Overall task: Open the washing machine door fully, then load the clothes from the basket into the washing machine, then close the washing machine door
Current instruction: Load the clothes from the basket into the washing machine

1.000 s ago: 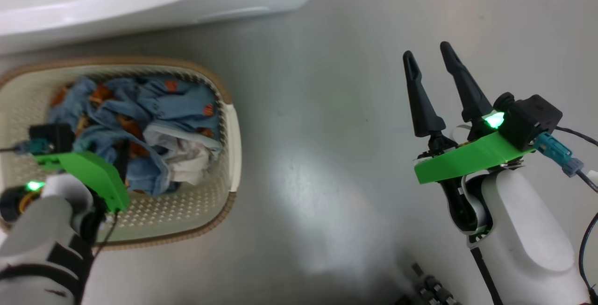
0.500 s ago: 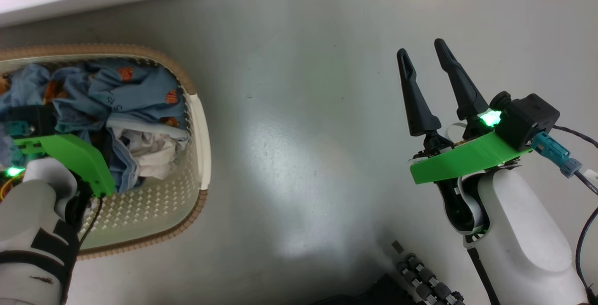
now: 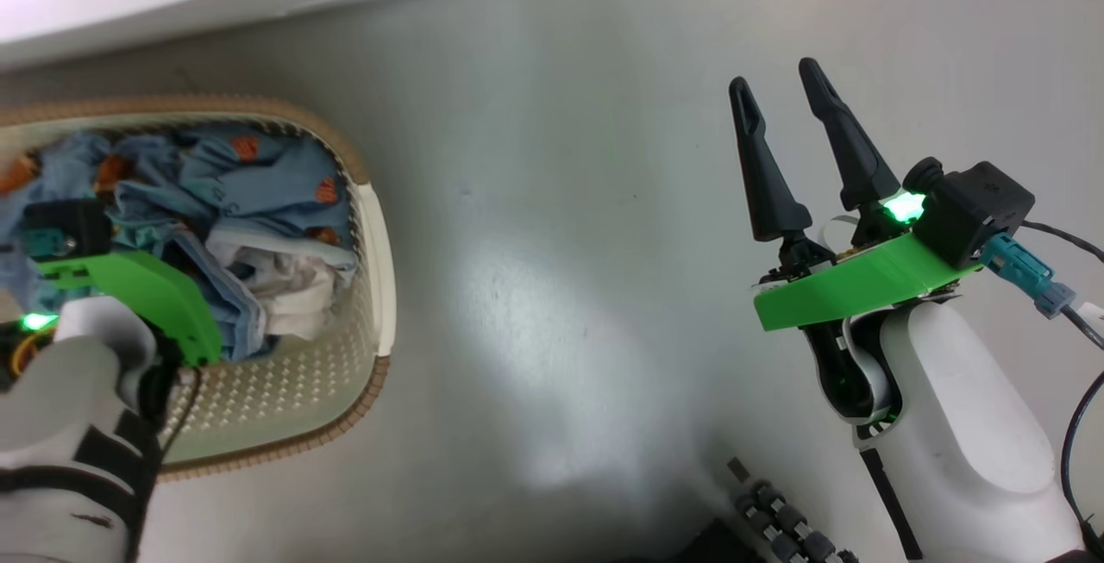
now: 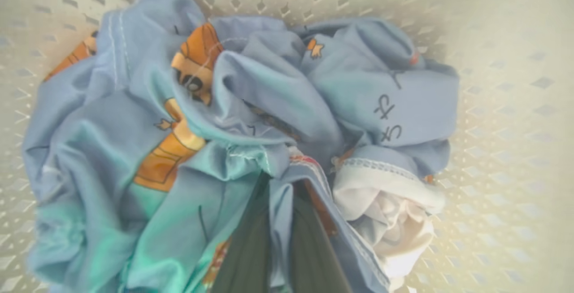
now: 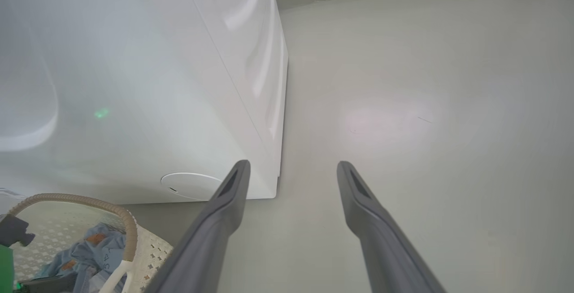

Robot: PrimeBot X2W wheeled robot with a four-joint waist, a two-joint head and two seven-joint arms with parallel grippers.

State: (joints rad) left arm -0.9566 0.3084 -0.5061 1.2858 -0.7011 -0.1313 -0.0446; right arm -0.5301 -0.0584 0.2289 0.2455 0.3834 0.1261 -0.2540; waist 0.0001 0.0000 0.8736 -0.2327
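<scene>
Floor [image 3: 561,287]: pale grey and glossy, bare to the right of the basket [image 3: 385,235], with a bright glare patch.
Basket: cream perforated walls and a brown woven-look rim; it stands on the floor just in front of the washing machine [image 5: 134,82].
Washing machine: white cabinet rising behind the basket; in the right wrist view its round lower flap [image 5: 190,185] sits just above the basket's far rim.
Clothes [image 4: 251,104]: inside the basket in one crumpled heap, light-blue bear-print fabric on top, a white piece [image 4: 394,221] tucked in toward the basket's right wall.
Left claw [image 4: 281,187]: down inside the basket, pressed together on a fold of the blue fabric, which passes between its two fingers.
Right claw [image 3: 774,78]: well to the right of the basket, over bare floor, spread wide, holding nothing.
Step in hand: loading, judged to be at a pick; the heap lies in the basket and nothing appears lifted out.
Next move calls for: a straight lift clear of the basket's rim, then a carry toward the machine behind it. The pinch takes only one fold, so the heap may trail, snag the rim, or leave the white piece behind.
Washing machine door: whether it stands fully open cannot be told.
</scene>
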